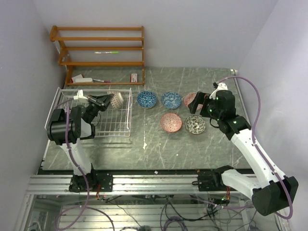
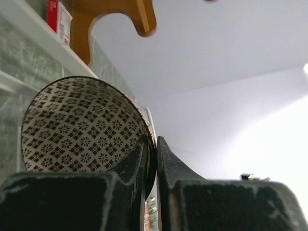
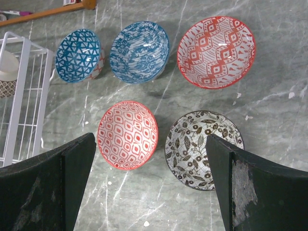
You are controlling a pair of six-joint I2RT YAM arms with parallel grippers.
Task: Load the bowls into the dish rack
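Observation:
My left gripper (image 1: 105,101) is shut on the rim of a tan-brown patterned bowl (image 1: 116,100) and holds it tilted on its side over the far part of the white wire dish rack (image 1: 126,126). In the left wrist view the fingers (image 2: 155,144) pinch the bowl's wall (image 2: 82,127). My right gripper (image 1: 197,105) is open and empty, high above the table. Below it lie two blue bowls (image 3: 78,55) (image 3: 139,51), a red-and-white bowl (image 3: 216,51), a pink-red bowl (image 3: 127,134) and a black-and-white bowl (image 3: 203,149). The rack's edge (image 3: 25,91) shows at the left.
An orange-brown wooden shelf unit (image 1: 101,62) stands at the back left behind the rack, with a small red-and-white box (image 1: 134,77) and a marker (image 1: 107,52) on it. Walls close in on the left, back and right.

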